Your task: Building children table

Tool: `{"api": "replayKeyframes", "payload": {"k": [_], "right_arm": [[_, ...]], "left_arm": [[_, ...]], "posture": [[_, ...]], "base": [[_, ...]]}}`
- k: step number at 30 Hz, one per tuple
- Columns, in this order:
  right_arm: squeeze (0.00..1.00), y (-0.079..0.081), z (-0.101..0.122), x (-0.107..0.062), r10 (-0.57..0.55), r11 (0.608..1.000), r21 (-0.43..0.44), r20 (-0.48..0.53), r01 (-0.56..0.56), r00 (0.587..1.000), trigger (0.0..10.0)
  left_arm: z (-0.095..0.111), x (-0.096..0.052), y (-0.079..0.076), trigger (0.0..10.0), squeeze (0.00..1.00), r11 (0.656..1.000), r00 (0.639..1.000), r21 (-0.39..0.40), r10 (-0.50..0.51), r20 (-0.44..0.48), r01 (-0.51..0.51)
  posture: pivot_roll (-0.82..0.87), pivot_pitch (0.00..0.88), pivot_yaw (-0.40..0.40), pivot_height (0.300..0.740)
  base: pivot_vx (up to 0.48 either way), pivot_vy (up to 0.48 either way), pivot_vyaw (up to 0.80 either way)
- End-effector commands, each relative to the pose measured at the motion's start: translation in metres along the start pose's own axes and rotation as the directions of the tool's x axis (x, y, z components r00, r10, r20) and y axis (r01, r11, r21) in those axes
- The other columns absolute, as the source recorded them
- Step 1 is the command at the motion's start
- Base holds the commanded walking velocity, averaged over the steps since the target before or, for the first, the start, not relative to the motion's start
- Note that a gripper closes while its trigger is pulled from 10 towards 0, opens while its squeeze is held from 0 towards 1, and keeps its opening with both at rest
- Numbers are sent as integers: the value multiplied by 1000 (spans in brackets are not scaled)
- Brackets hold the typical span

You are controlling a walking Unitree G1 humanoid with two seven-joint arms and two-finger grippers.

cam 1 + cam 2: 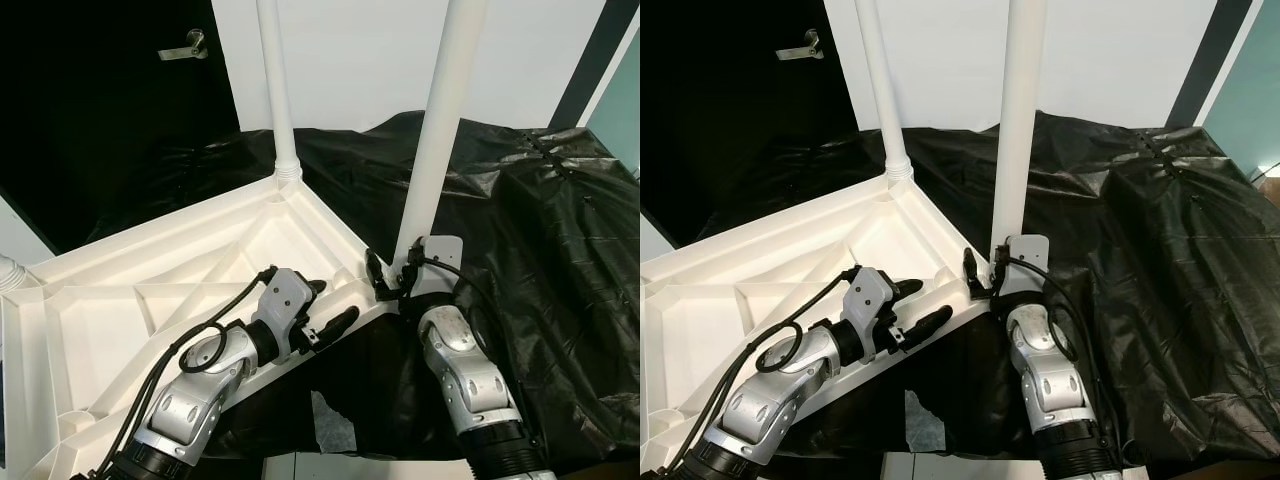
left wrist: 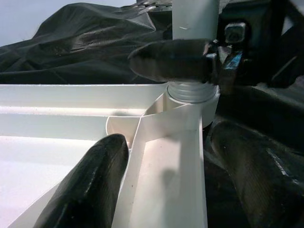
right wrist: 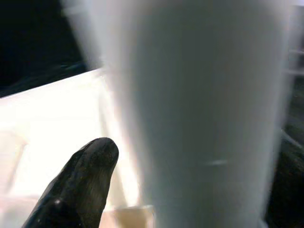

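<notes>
Left eye view: the right gripper (image 1: 390, 277) is open around the base of a white table leg (image 1: 432, 140), which stands upright in the near corner socket of the upturned white tabletop (image 1: 120, 300). The left gripper (image 1: 328, 305), just beside it, is spread astride the tabletop's rim, one finger inside and one outside. A second leg (image 1: 277, 90) is already seated at the far corner. Leg fitting appears in hand; seating or twisting this leg home is judged next, with the tabletop braced on the black sheet (image 1: 560, 230).
</notes>
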State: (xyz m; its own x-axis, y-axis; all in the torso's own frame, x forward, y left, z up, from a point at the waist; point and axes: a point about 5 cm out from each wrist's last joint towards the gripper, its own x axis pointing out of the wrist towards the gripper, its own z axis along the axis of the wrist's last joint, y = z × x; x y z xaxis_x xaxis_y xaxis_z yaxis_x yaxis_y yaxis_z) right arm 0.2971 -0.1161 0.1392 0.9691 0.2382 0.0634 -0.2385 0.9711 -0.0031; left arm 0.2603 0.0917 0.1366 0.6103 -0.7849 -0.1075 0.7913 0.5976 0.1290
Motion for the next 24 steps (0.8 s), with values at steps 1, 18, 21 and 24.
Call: {"api": "replayKeyframes", "payload": {"k": [1,18,21,24], "right_arm": [[1000,-2,0,-2,15,1000,13,3,-15,1000,10000],[0,-36,6,13,450,874,-166,-81,-457,889,10000],[0,-36,4,17,469,860,-174,-101,-479,878,9490],[0,-36,3,23,506,834,-179,-128,-522,853,0]], "left_arm": [[2,-2,0,10000,0,999,999,14,-48,-4,48],[4,2,2,10000,0,998,998,38,-58,-4,58],[5,3,3,10000,0,998,998,40,-57,-3,57],[6,3,5,10000,0,998,999,46,-48,1,48]], "posture": [[1,0,14,740],[3,0,16,740],[7,0,13,740],[15,0,7,740]], "base": [[0,0,0],[0,0,0],[0,0,0],[0,0,0]]}}
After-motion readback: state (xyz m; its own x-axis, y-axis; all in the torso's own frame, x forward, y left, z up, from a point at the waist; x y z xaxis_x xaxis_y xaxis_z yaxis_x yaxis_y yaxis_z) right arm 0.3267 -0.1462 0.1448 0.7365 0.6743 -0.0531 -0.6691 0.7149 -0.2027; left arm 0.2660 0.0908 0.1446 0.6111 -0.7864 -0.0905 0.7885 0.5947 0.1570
